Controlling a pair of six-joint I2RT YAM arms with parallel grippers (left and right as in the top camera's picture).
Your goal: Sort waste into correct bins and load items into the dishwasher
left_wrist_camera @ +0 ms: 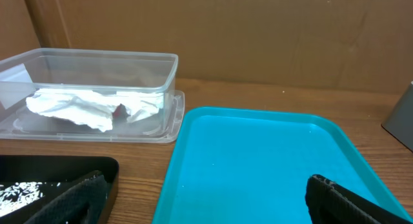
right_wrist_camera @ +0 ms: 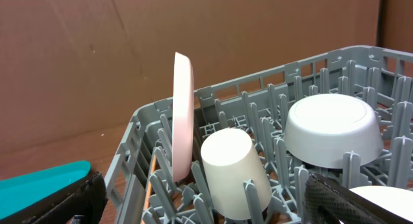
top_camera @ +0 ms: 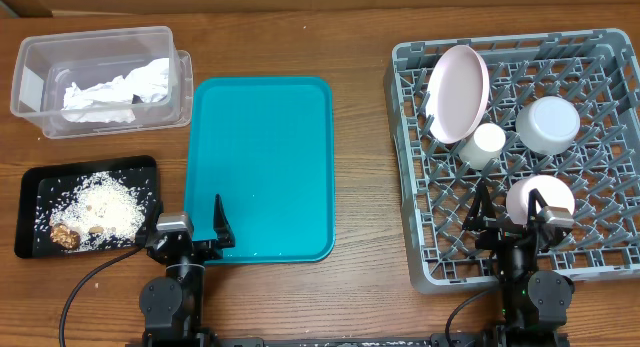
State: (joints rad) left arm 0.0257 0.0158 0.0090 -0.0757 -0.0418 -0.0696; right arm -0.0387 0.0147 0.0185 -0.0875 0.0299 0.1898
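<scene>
Seemingly little is left to move: the teal tray [top_camera: 265, 167] lies bare between the arms. The left gripper [top_camera: 190, 232] hangs at that tray's near left corner, jaws spread wide and holding nothing. The black tray [top_camera: 90, 165] with its rice [top_camera: 105, 209] lies just to its left, and the clear tub [top_camera: 30, 62] holding the crumpled napkins [top_camera: 115, 90] sits right beside the teal tray at the far left. The right gripper [top_camera: 512, 222], likewise spread and empty, hovers over the near part of the dish rack [top_camera: 600, 257], with a white bowl [top_camera: 540, 195] just beyond its fingertips and slightly right. Farther in stand the plate [top_camera: 458, 92] on edge, the cup [top_camera: 482, 144] and a second bowl [top_camera: 548, 124], mouth down. Should any dish need reseating, the right arm is plainly the nearer; the waste falls to the left
</scene>
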